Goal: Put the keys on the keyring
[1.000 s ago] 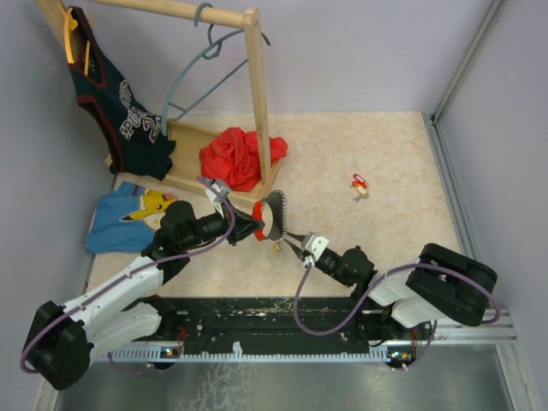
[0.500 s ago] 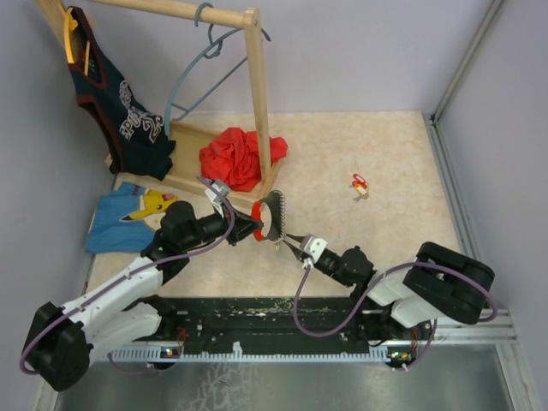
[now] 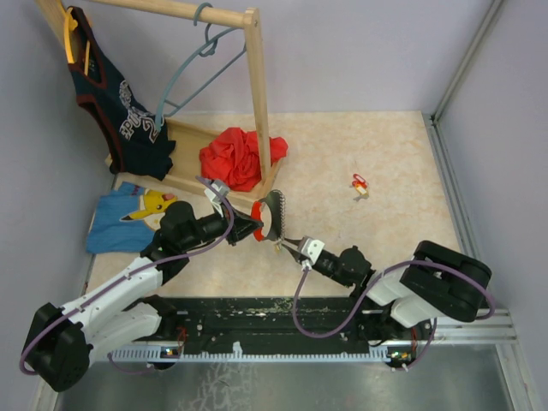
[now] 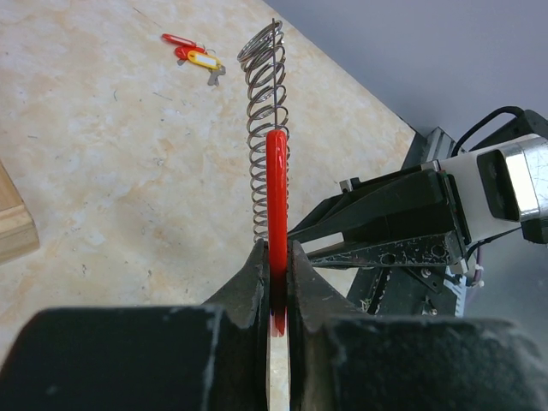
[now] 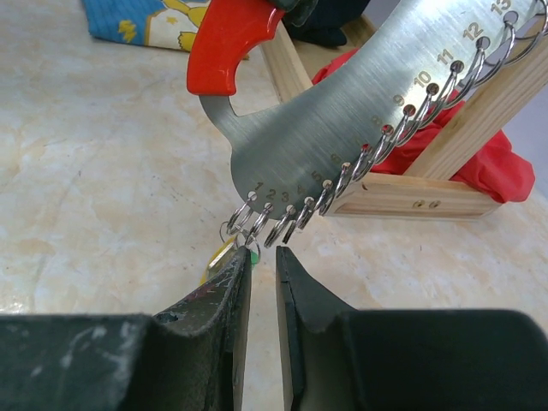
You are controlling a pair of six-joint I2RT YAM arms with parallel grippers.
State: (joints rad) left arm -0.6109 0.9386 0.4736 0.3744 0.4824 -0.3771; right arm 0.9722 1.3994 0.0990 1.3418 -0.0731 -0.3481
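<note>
A small yellow-and-green key [image 5: 221, 253] is mostly hidden behind one fingertip of the right gripper [image 5: 262, 253], whose jaws are narrowly parted with nothing seen between. The ring-edged, fan-shaped steel keyring plate [image 5: 334, 128] is pinched by its red handle [image 4: 276, 188] in the left gripper [image 4: 276, 253], its long axis running crosswise to those fingertips. Red- and yellow-tagged keys [image 4: 190, 55] lie well beyond.

A red handle [image 5: 224, 38] caps the silver numbered plate [image 5: 342, 120], red-and-yellow keys [image 3: 359, 183] lie right of centre on the beige mottled table [image 3: 342, 154], and a red cloth [image 3: 233, 157] sits upper left.
</note>
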